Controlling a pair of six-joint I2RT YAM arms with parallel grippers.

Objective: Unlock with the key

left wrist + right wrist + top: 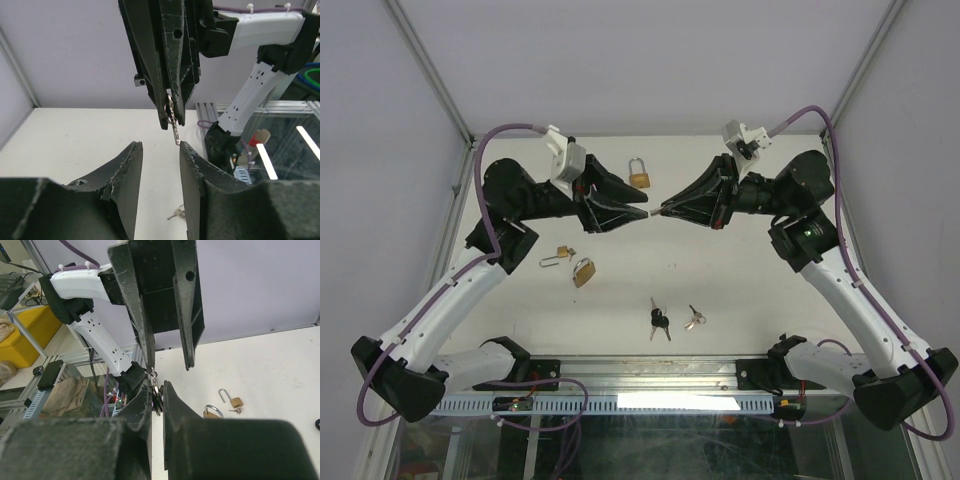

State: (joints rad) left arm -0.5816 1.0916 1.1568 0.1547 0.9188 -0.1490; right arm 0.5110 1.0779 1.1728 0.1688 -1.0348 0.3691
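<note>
Top external view has the matte white table (740, 290) with both white-shelled arms reaching in and meeting tip to tip in mid-air above it. So this looks like a key handoff or regrip, not the actual unlocking yet.

The right black wedge-shaped gripper (667, 209) is clenched on the small silver metal key (175, 131), pinching it up near the head. The blade points sideways toward the tips of the left black wedge-shaped gripper (160, 146). Those left jaws are parted and grasping nothing, though the blade tip sits just beside one of the pads. The pads look rough and grainy, kinda foam-like, and they taper to thin edges.

My guess for the next move is that the left jaws need to close square on the blade or bow without twisting it. It's thin, slick metal, so it could easily pivot in the grip.

On the table there's a brass padlock with a silver shackle (639, 175) at the far side, beyond where the tips meet. Two smaller brass padlocks sit near the left arm, one with its shackle swung open (558, 256) and another just beside it (585, 271). Nearer the bases are black-headed keys (660, 320) and a bare silver key bunch (694, 319).
</note>
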